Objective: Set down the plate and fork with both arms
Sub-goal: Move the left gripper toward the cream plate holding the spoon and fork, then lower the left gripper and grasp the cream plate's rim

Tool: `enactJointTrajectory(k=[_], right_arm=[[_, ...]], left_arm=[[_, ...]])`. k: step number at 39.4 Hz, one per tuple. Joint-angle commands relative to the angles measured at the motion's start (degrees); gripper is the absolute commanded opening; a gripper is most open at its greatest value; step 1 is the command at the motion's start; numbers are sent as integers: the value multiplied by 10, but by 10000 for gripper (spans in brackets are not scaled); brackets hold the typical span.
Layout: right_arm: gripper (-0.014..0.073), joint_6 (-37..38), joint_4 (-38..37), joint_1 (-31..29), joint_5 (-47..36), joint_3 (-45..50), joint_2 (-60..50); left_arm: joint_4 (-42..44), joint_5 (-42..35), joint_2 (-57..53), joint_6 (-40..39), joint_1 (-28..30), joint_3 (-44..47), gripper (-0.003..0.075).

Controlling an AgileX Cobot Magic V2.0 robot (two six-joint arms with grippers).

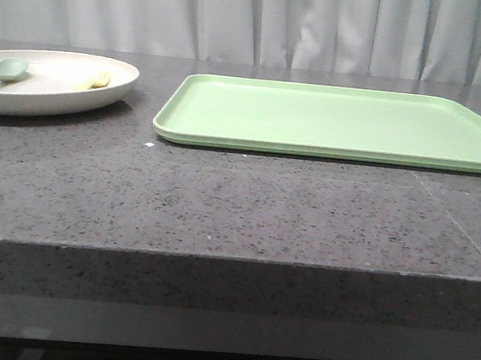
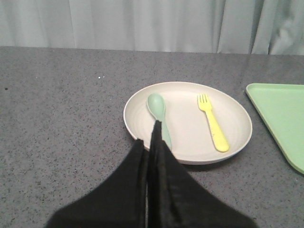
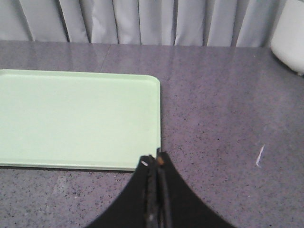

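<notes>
The cream-white plate [image 1: 56, 96] sits at the far left of the dark stone table. It holds the pale-yellow fork [image 1: 98, 82] and a grey-green spoon [image 1: 7, 70]. In the left wrist view the plate [image 2: 235, 137] lies just beyond my left gripper [image 2: 148, 137], with the fork [image 2: 212, 122] on one side and the spoon [image 2: 156, 108] by the fingertips. The left gripper is shut and empty, above the plate's near rim. My right gripper [image 3: 156, 159] is shut and empty, over the table by the corner of the light-green tray [image 3: 76, 118]. Neither gripper shows in the front view.
The flat light-green tray [image 1: 341, 122] lies empty at the middle and right of the table. A white rounded object [image 3: 289, 35] stands at the edge of the right wrist view. Grey curtains hang behind the table. The table's front edge [image 1: 232, 261] runs across the front view.
</notes>
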Motion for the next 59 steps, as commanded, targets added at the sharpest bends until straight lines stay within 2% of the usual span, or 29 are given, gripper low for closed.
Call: enactJointTrajectory(k=[1,24,27,29,32,36,38,40,45,59], right_arm=[[-67,-3,0,-1,-45,-21,23],[-66,-3,0,-1,-48,-21,41],[-37,-3,0,-1,-47,-21,41],[36,-3,0,-1,-48,-21,41],[201,-3,0,-1,-47,-21,41],[472,-3,0,-1,-44,-21,41],[531,-3,0,-1,-44,-21,41],[549,-3,0,-1,-44,-21,41],[549,-3,0,-1,-44,-21,41],[549,-3,0,-1,-44,-21,41]], left_arm=[[-5,-42,18,-2,-3,-21,-18],[-5,-42,30,-2,-3,-20,-18],[-5,-45,30,-2,-3,-20,-4],[-5,-47,30,-2,-3,-20,42],[-5,-47,30,-2,-3,-20,169],[-5,-47,30,-2,-3,-20,445],[-5,-49,30,-2,-3,-20,556],[-5,-54,30,-2,-3,-20,599],[-5,-56,30,-2,-3,-20,592],[-6,-57,30,-2,-3,-20,479]])
